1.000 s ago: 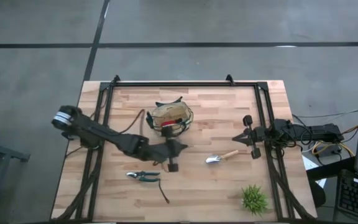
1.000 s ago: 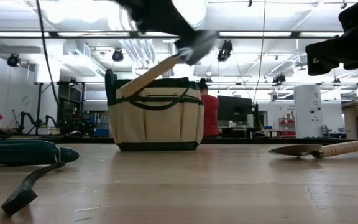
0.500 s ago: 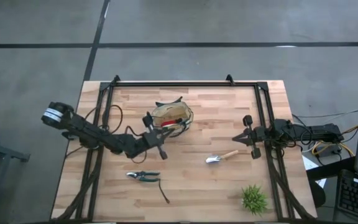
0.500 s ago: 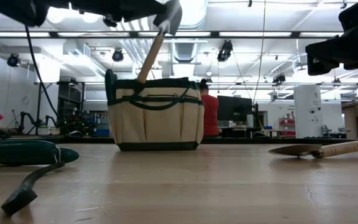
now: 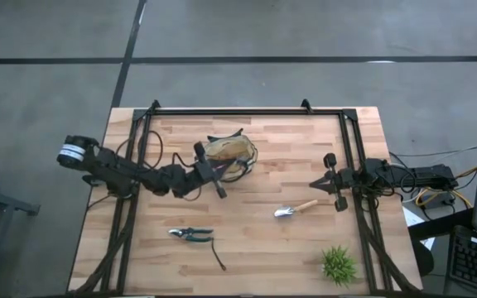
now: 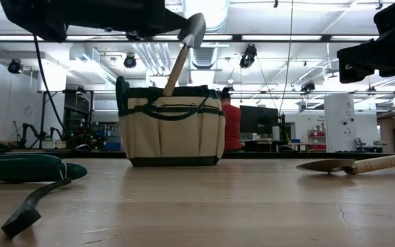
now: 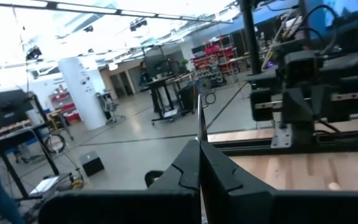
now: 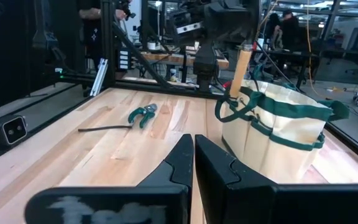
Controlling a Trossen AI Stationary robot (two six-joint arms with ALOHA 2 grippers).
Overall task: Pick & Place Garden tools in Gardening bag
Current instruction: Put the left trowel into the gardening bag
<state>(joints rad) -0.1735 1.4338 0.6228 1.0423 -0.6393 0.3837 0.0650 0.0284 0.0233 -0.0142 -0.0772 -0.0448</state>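
Right now I'm seeing the pruners [image 5: 190, 235] lying nearest me on the table [image 5: 263, 257], with the second trowel [image 5: 295, 209] resting further right, well apart from them. Beyond, my left gripper [image 5: 211, 175] is clamping the blade of a trowel [image 6: 181, 56], whose wooden handle is dipping into the bag [image 6: 172, 128] at mid-table. The right gripper [image 5: 320, 184] is waiting at the right edge, fingers pressed together.
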